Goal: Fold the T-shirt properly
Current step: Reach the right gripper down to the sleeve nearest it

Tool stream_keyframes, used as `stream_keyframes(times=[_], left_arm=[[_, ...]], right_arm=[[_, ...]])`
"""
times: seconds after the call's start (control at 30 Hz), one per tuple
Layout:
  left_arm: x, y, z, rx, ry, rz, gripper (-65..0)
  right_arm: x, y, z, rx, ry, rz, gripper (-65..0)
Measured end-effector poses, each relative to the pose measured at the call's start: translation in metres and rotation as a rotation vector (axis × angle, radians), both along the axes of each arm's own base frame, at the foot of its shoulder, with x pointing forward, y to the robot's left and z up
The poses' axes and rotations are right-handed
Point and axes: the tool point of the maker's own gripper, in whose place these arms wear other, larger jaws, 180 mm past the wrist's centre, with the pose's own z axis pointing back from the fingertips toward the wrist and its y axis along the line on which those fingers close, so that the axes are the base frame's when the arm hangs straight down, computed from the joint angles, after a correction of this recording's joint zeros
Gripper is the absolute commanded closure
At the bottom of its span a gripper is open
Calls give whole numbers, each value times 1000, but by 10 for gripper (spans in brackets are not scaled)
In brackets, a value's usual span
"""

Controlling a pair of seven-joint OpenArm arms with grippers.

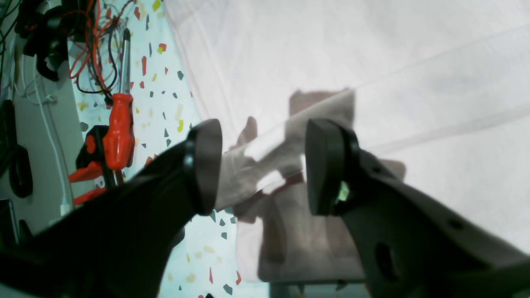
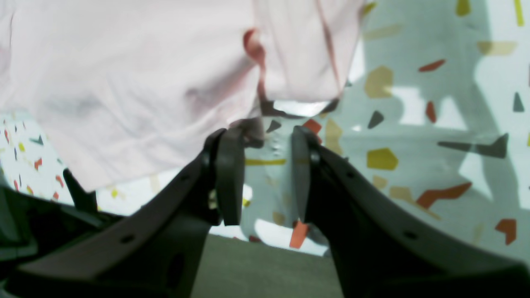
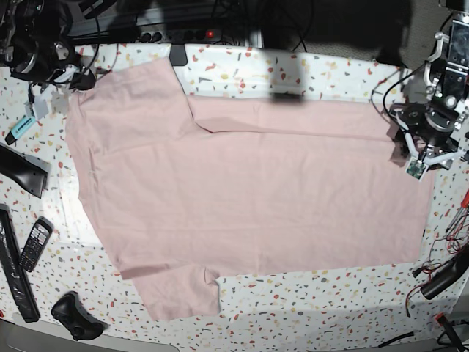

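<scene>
The pale pink T-shirt lies spread flat on the speckled table, plain side up, with its sleeves toward the left and its hem toward the right. My left gripper hangs open above the T-shirt near a cloth edge, with nothing between its pads. In the base view it sits at the shirt's right end. My right gripper is open just off a cloth edge of the T-shirt. Only bare table shows between its fingers.
A red-handled screwdriver and tangled wires lie beside the shirt's edge on the left arm's side. A handset, a black controller and a long black bar sit along the table's left edge. Cables and a power strip line the back.
</scene>
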Motion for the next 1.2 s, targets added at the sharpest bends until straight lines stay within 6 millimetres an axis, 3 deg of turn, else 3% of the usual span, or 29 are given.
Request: stream_keyframes(times=[0.23, 0.73, 1.07, 1.2], left_arm=[[0, 0, 0, 0, 1, 0, -307], [0, 0, 0, 0, 0, 0, -307], [0, 0, 0, 0, 0, 0, -307], [0, 0, 0, 0, 0, 0, -307]], right_arm=[[-3, -7, 2, -21, 26, 18, -197], [8, 0, 7, 20, -40, -4, -192], [7, 3, 1, 12, -49, -18, -153], [6, 5, 0, 14, -47, -19, -11]])
